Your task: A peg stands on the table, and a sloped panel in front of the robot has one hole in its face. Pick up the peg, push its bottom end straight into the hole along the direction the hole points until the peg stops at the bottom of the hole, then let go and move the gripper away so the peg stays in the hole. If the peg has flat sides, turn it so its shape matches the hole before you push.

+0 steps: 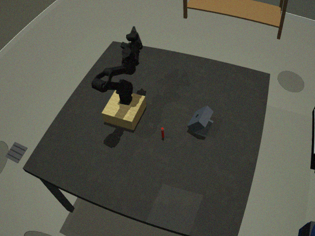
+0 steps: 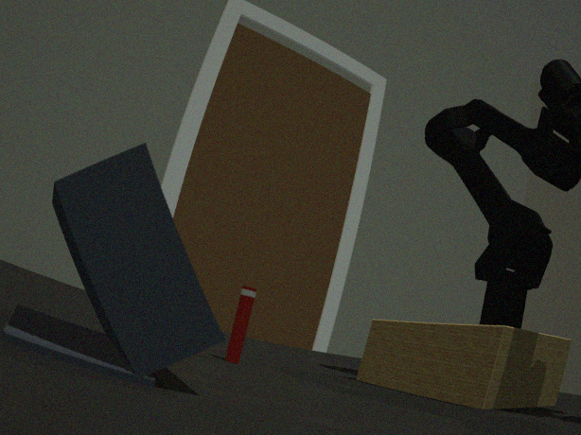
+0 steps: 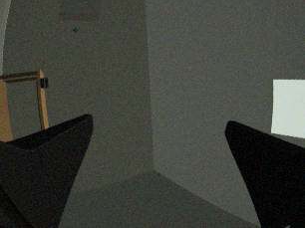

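Observation:
A slim red peg (image 1: 162, 133) (image 2: 240, 327) with a pale band near its top stands upright on the table, between the robot's wooden base block and the panel. The blue-grey sloped panel (image 1: 205, 116) (image 2: 128, 255) stands to the right of the peg in the top view. Its hole (image 1: 197, 115) shows as a small dark spot in the face; its exact shape is too small to tell. My gripper (image 3: 162, 125) (image 1: 134, 30) is open and empty, raised high behind the base and far from the peg. The wrist view shows only walls and floor between the fingers.
The arm rises from a wooden block (image 1: 119, 117) (image 2: 427, 357) on the dark table (image 1: 126, 173). The panel has a flat foot (image 2: 72, 347) behind it. A shelf (image 1: 234, 7) stands beyond the table.

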`<state>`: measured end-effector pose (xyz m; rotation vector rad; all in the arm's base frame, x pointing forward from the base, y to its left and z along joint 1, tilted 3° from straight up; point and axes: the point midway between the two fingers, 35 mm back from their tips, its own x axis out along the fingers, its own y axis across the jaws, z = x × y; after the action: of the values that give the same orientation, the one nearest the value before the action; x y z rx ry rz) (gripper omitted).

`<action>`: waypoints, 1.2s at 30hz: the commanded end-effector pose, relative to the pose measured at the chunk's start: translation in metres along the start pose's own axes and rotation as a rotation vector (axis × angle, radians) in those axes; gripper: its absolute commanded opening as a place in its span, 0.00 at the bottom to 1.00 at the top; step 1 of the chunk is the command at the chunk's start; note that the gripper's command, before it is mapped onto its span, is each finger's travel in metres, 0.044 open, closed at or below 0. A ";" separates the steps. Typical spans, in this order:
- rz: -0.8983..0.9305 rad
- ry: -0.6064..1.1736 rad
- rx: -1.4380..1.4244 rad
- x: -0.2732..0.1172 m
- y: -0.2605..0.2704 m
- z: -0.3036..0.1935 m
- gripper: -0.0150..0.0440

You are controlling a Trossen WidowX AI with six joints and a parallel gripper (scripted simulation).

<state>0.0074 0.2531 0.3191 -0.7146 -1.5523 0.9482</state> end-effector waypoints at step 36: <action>0.340 0.753 0.303 -0.051 0.058 -0.191 1.00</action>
<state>0.1864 0.2786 0.2571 -0.9851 -0.6982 0.9915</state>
